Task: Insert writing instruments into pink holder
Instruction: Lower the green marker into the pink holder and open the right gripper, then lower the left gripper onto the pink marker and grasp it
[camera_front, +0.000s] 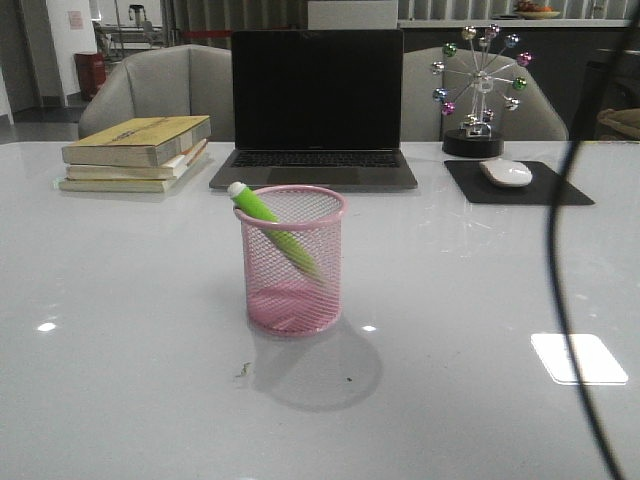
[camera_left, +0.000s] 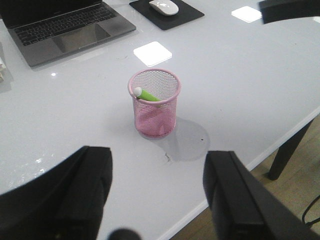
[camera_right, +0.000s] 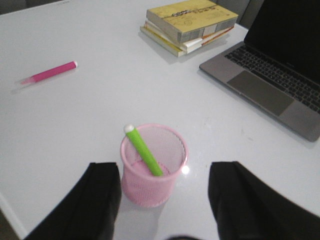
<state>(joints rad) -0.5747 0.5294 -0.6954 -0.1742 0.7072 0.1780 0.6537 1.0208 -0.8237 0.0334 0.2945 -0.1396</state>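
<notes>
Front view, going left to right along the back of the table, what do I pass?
Stack of books → laptop → ferris wheel ornament → white mouse on its black pad.

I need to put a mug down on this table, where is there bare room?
Bare patches: the broad table in front of the pink holder, and both sides of it, between holder and books, and holder and mouse pad. The back edge is crowded: books, laptop, mouse pad. The pink marker lies off to one side.

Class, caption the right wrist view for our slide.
Green marker leans in the pink cup; pink marker lies on the table.
</notes>
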